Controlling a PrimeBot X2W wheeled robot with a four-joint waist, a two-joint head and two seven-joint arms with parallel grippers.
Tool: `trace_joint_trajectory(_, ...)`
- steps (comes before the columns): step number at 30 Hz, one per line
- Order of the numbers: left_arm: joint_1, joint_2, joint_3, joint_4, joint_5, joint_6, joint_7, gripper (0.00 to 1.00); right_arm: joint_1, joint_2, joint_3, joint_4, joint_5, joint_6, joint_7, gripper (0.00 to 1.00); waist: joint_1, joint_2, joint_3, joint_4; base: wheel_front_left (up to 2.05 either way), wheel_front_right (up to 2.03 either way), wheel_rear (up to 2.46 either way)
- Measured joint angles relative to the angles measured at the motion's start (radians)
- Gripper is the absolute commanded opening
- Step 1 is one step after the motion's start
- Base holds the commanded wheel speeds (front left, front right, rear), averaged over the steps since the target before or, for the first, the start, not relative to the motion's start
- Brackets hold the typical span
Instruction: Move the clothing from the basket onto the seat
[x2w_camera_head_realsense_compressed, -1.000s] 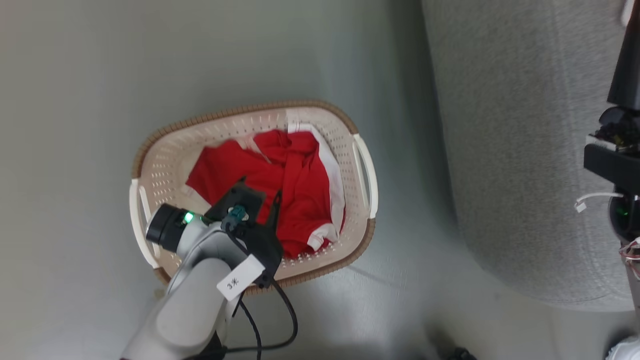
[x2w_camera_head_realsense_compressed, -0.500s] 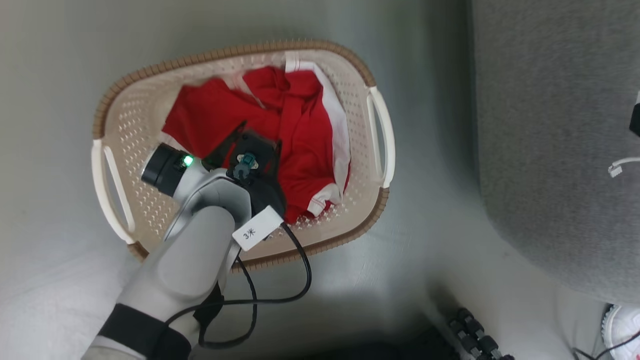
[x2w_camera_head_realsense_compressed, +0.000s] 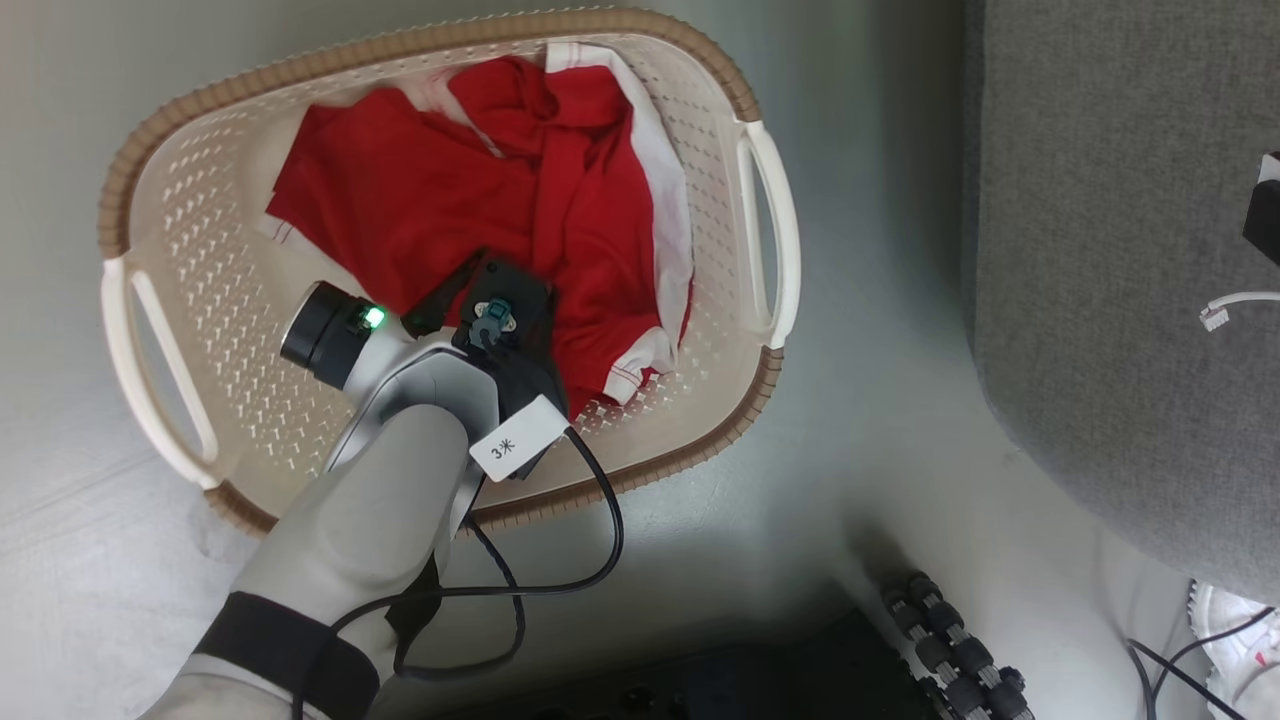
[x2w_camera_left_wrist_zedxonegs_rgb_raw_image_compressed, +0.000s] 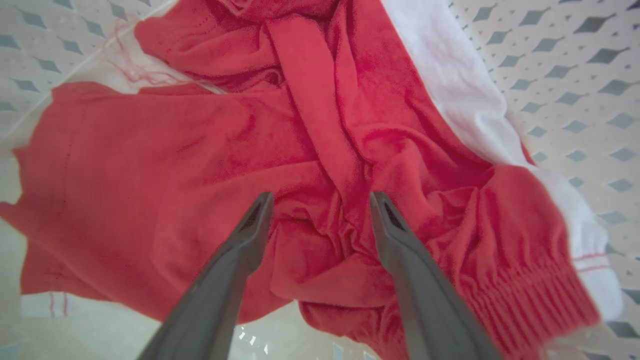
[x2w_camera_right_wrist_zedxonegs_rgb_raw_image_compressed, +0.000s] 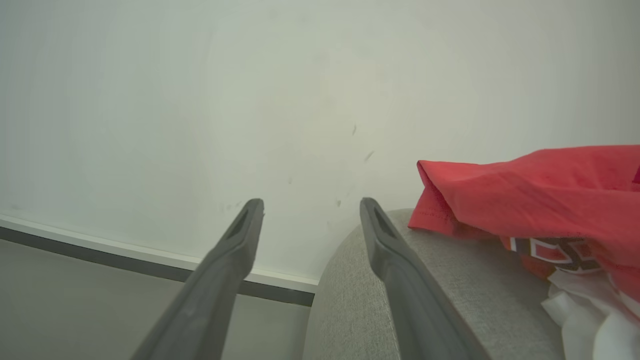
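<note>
1. Your left end effector (x2w_camera_head_realsense_compressed: 517, 272) (x2w_camera_left_wrist_zedxonegs_rgb_raw_image_compressed: 321, 196) was down inside the basket (x2w_camera_head_realsense_compressed: 210, 290) (x2w_camera_left_wrist_zedxonegs_rgb_raw_image_compressed: 575, 60), its two dark fingers spread apart and holding nothing.
2. In the left wrist view, those fingers straddled a bunched fold of the red garment (x2w_camera_head_realsense_compressed: 450, 190) (x2w_camera_left_wrist_zedxonegs_rgb_raw_image_compressed: 175, 150). You could not tell from the pictures whether the tips touched the cloth.
3. The red garment lay crumpled on the basket's floor, toward the side nearest the seat (x2w_camera_head_realsense_compressed: 1120, 250) (x2w_camera_right_wrist_zedxonegs_rgb_raw_image_compressed: 360, 290). Its white trim ran along that edge, and a ribbed cuff showed at the lower right of the left wrist view.
4. The basket stood on the pale floor (x2w_camera_head_realsense_compressed: 880, 400), just beside the seat but apart from it, with a strip of floor between them.
5. Your pale left forearm (x2w_camera_head_realsense_compressed: 370, 530) reached in over the near brown rim. A white label (x2w_camera_head_realsense_compressed: 517, 440) and a looping black cable (x2w_camera_head_realsense_compressed: 600, 540) hung from the wrist.
6. Your right end effector (x2w_camera_right_wrist_zedxonegs_rgb_raw_image_compressed: 311, 201) was open and empty too, its fingers pointing toward a pale wall (x2w_camera_right_wrist_zedxonegs_rgb_raw_image_compressed: 250, 100) past the rounded edge of the seat.
7. In the right wrist view, a second red piece (x2w_camera_right_wrist_zedxonegs_rgb_raw_image_compressed: 540, 190) with a printed patch rested on the grey seat, with white cloth (x2w_camera_right_wrist_zedxonegs_rgb_raw_image_compressed: 590, 320) below it, to the right of your fingers and not touching them.
</note>
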Motion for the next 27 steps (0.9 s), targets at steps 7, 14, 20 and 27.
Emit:
trace_joint_trajectory(7, -0.025, 0.000, -0.028, 0.051, -0.009, 0.009, 0.005, 1.00, 0.000, 0.006, 0.015, -0.013, -0.015, 0.000, 0.000, 1.00, 0.0000, -0.0002, 0.011, -0.020, 0.00, 0.00, 0.00)
trace_joint_trajectory(14, -0.050, 0.000, -0.055, 0.094, -0.016, 0.026, 0.030, 0.92, 0.001, 0.012, 0.025, -0.018, -0.024, 0.000, 0.000, 1.00, -0.0001, -0.0002, 0.011, -0.033, 0.00, 0.00, 0.00)
trace_joint_trajectory(20, -0.078, 0.000, -0.075, 0.126, -0.017, 0.035, 0.067, 0.09, 0.003, 0.012, 0.025, -0.028, -0.024, 0.000, 0.000, 1.00, -0.0001, -0.0002, 0.008, -0.043, 0.00, 0.00, 0.00)
trace_joint_trajectory(27, -0.103, 0.000, -0.082, 0.138, -0.050, 0.036, 0.080, 0.00, 0.006, 0.012, 0.022, -0.023, -0.025, 0.000, 0.000, 1.00, 0.0000, -0.0002, 0.006, -0.047, 0.00, 0.00, 0.00)
